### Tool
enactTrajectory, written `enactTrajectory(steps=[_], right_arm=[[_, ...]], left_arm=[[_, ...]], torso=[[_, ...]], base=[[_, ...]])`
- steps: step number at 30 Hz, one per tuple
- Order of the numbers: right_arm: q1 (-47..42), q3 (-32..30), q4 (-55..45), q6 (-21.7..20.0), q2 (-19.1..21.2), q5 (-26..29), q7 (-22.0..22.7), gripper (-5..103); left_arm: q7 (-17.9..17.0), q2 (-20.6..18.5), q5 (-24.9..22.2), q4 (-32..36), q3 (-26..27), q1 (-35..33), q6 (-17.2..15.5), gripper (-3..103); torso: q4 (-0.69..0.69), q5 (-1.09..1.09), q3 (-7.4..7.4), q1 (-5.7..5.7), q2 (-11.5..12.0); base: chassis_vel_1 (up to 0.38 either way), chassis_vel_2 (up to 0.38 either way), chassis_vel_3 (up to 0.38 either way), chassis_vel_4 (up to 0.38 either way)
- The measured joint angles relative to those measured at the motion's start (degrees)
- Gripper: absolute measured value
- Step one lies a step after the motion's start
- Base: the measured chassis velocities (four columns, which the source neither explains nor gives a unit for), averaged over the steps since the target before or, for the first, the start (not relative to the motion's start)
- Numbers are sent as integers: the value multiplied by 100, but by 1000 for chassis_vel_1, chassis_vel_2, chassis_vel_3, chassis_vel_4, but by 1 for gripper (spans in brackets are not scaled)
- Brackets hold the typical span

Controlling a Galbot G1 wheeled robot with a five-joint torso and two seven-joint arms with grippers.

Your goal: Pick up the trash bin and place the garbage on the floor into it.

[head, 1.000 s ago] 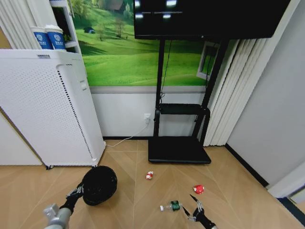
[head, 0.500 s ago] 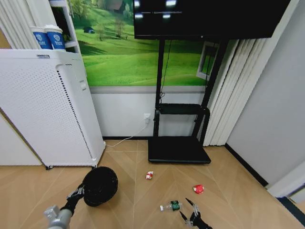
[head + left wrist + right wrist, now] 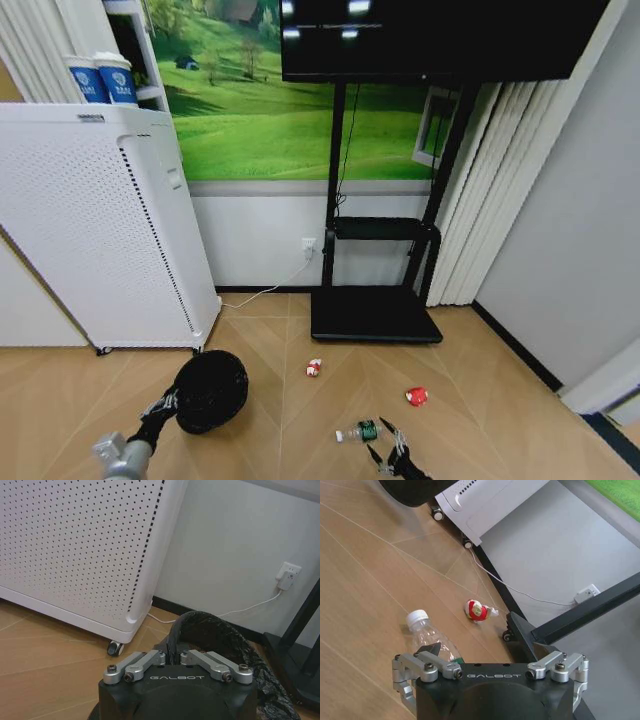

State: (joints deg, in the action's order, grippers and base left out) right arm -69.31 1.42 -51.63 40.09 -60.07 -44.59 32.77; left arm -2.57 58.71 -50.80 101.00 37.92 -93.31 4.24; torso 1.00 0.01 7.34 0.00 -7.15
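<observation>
Trash bin (image 3: 210,390): small, black, lined with a black bag; it hangs tilted just above the wooden floor (image 3: 300,420), mouth turned toward the camera, in front of the white perforated appliance (image 3: 100,230).
Left pincer (image 3: 160,406): low on the left of the head view, fingers together on the bin's rim — the left wrist view shows them pinching the bagged edge (image 3: 200,630).
Right pincer (image 3: 392,450): low on the right of the head view, fingers spread apart, just beside the bottle and not gripping it.
Bottle (image 3: 358,433): clear, white cap, green label, lying on its side on the floor; the right wrist view shows it (image 3: 430,640) close under the open fingers.
Wrapper (image 3: 314,368): red and white, on the floor near the black base of the TV stand (image 3: 375,315).
Red lump (image 3: 417,397): on the floor, apart from the bottle, toward the right wall.
Floor: light wood laid in a herringbone pattern.
Room: a green meadow mural (image 3: 280,120) on the back wall — a dark screen (image 3: 440,35) mounted on the stand in front of it, pale curtains (image 3: 490,190) at the right.
</observation>
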Motion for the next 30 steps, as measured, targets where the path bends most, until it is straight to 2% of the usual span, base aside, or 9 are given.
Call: enactTrajectory(steps=[13,15,30], right_arm=[[362,456,232,4,-10,148,-8,100],[344,604,285,-62,-13,354,-9,100],[740,1198,671,-175,-80,707,-11,100]], left_arm=[[33,57,26,20,33,-53,37,7],[38,65,25,21,39,-61,38,7],[77,87,-7,-22,50,-67,72,7]], torso=[[-1,-1,0,0,0],[1,-1,0,0,0],[0,-1,0,0,0]], base=[[0,0,0,0],[0,0,0,0],[0,0,0,0]])
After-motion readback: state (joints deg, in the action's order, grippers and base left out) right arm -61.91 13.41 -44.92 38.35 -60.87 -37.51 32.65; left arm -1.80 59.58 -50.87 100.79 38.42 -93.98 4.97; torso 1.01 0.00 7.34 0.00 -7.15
